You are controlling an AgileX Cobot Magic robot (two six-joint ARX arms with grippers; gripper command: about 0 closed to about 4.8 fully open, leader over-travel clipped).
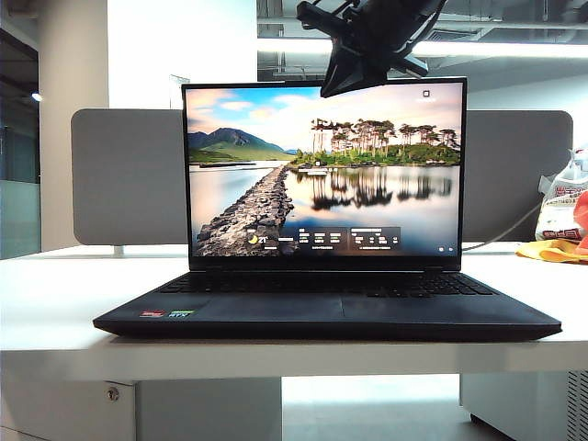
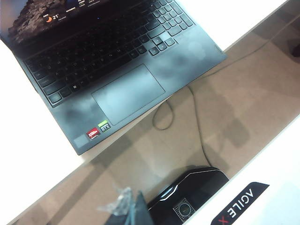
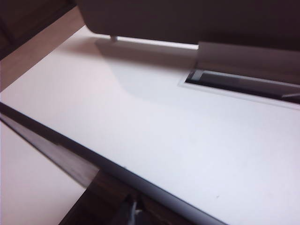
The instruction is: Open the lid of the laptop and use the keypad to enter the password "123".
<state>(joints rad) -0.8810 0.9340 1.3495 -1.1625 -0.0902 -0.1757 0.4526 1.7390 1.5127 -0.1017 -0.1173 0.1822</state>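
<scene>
The black laptop point(image 1: 331, 317) sits open on the white table point(image 1: 55, 303). Its lid point(image 1: 322, 175) stands upright and the screen shows a lake picture. The keypad point(image 1: 331, 285) lies below the screen. In the left wrist view I see the keypad point(image 2: 98, 51), its numeric block point(image 2: 171, 18) and the touchpad point(image 2: 127, 93). My left gripper point(image 2: 133, 211) is shut and empty, off the table's front edge over the floor. My right gripper point(image 3: 132, 213) is shut and empty; in the exterior view the right gripper point(image 1: 354, 69) hangs dark above the screen's top edge. The laptop is hidden in the right wrist view.
A grey divider panel point(image 1: 129, 175) stands behind the laptop. A plastic bag point(image 1: 560, 207) and a yellow cloth point(image 1: 551, 250) lie at the far right. A cable point(image 2: 187, 93) runs over the floor near the robot's base point(image 2: 187, 197). A cable slot point(image 3: 243, 82) is cut into the table.
</scene>
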